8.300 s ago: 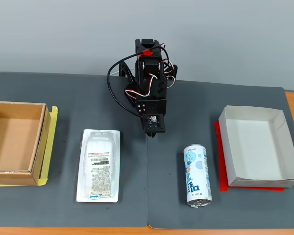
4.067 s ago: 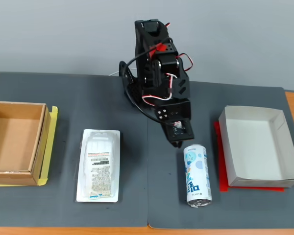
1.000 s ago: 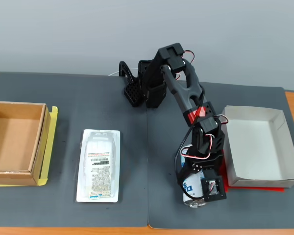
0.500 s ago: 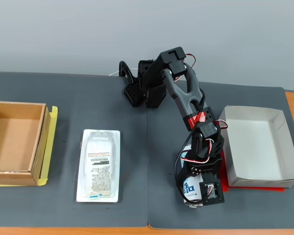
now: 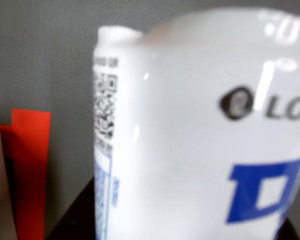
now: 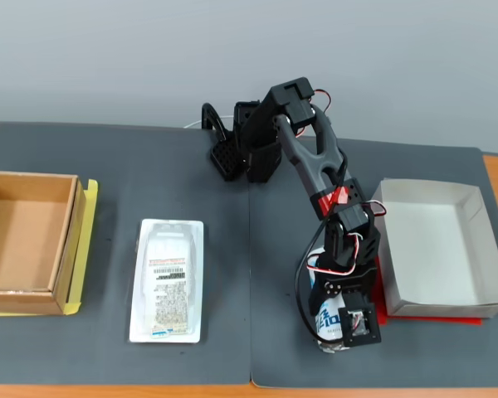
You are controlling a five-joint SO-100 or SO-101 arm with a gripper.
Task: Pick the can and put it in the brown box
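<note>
In the fixed view, a white package [image 6: 167,280] lay between the brown box [image 6: 29,240] at far left and the can [image 6: 325,318], which lay near the front edge beside a white box [image 6: 438,247]. The gripper [image 6: 342,330] sat low over the can, covering most of it; whether its jaws had closed was not visible.

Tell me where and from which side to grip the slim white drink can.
Grip the slim white drink can across its round mid-body, from above: it lies on its side on the dark mat, long axis toward the camera, so fingers span its narrow width.
</note>
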